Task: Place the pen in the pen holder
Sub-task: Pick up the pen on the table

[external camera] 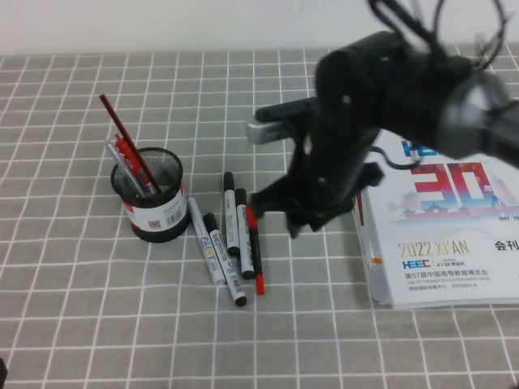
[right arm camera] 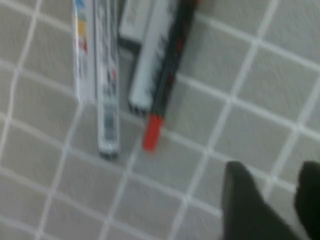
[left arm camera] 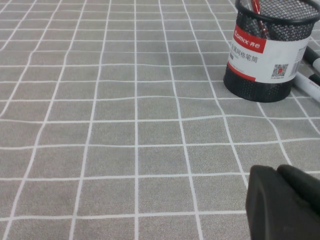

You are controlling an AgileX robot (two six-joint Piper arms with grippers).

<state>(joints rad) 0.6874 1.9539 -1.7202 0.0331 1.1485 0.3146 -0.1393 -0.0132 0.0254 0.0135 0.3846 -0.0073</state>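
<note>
The pen [external camera: 255, 247], with a red cap, dark middle and red end, lies flat at the right side of a row of white markers [external camera: 215, 247]. It also shows in the right wrist view [right arm camera: 167, 75], apart from the fingers. The pen holder [external camera: 154, 198], a black mesh cup with a white and red label, stands left of the row and also shows in the left wrist view [left arm camera: 265, 55]. My right gripper [external camera: 276, 212] hovers open and empty just right of the pen [right arm camera: 275, 195]. My left gripper [left arm camera: 282, 200] is shut and empty, low over the cloth, well short of the holder.
The holder has a thin red pencil [external camera: 122, 134] and other pens in it. A white booklet [external camera: 442, 243] lies at the right under my right arm. A grey checked cloth [external camera: 81, 308] covers the table.
</note>
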